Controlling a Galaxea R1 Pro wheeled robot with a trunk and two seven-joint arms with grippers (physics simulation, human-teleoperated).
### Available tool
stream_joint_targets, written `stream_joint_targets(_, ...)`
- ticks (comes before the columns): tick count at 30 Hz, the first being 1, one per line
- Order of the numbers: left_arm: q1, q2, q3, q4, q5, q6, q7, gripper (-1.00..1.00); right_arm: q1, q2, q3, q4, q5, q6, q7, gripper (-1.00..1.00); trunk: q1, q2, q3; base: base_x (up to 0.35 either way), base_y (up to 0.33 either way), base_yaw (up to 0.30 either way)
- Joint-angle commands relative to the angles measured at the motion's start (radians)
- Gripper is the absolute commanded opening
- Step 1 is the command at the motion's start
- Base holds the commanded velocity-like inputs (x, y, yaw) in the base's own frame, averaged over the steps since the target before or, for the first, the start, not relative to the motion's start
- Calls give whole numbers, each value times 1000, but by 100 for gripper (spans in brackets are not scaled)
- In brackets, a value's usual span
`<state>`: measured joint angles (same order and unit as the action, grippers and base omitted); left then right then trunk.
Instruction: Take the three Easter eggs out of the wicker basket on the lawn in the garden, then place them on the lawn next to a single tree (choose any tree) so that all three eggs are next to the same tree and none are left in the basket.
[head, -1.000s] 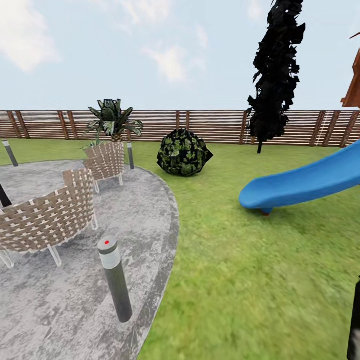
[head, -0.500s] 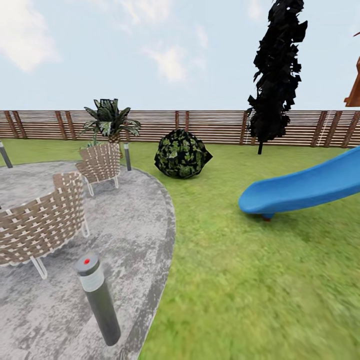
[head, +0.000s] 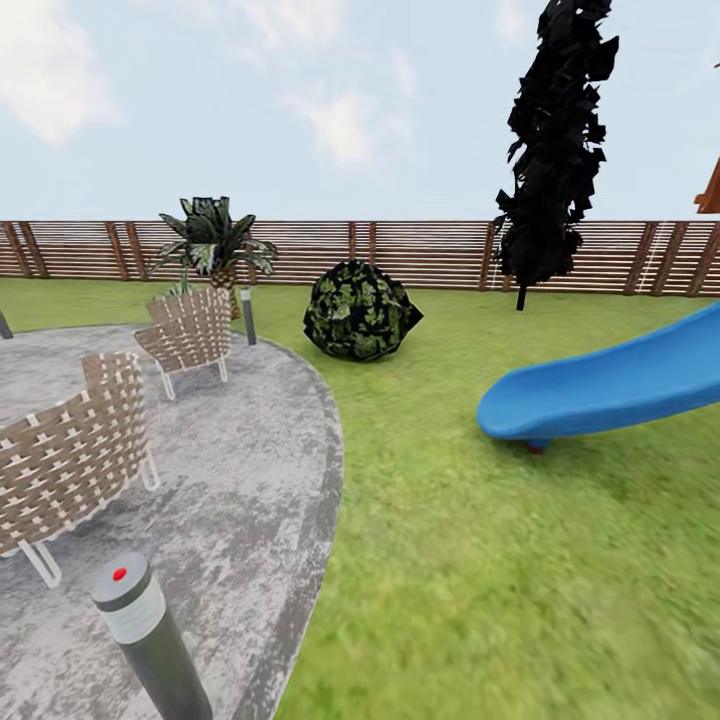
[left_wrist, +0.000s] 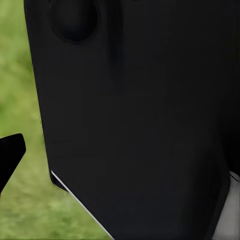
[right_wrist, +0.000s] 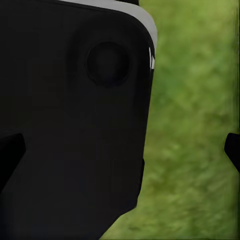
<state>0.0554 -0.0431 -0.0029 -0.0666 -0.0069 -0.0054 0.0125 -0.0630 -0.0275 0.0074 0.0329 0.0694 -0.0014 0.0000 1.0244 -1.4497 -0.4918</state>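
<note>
presently the lawn (head: 520, 560) lies right of a grey patio (head: 240, 500); blue slide (head: 600, 385) far right; gripper states cannot be determined.

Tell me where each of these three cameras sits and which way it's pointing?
Head view: on the robot's head, looking forward over the lawn, paved patio, blue slide and fence.
Left wrist view: near the left gripper, facing a dark robot body panel.
Right wrist view: near the right gripper, facing another dark panel.
All three views share the grass.
</note>
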Motion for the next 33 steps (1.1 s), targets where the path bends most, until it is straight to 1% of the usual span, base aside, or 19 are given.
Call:
stream_joint_targets(1, 1, 0, 0, -2, -1, 0, 1, 100, -1, 0, 0, 2, 7, 0, 0, 100, 1, 0, -1, 329, -128, 0)
stream_joint_targets(23, 0, 0, 0, -2, -1, -1, 1, 100, -1, 0, 0, 2, 7, 0, 0, 100, 1, 0, -1, 329, -125, 0)
stream_joint_targets(33, 1, 1, 0, -2, -1, -1, 1, 100, -1, 0, 0, 2, 7, 0, 0, 100, 1, 0, -1, 329, -63, 0)
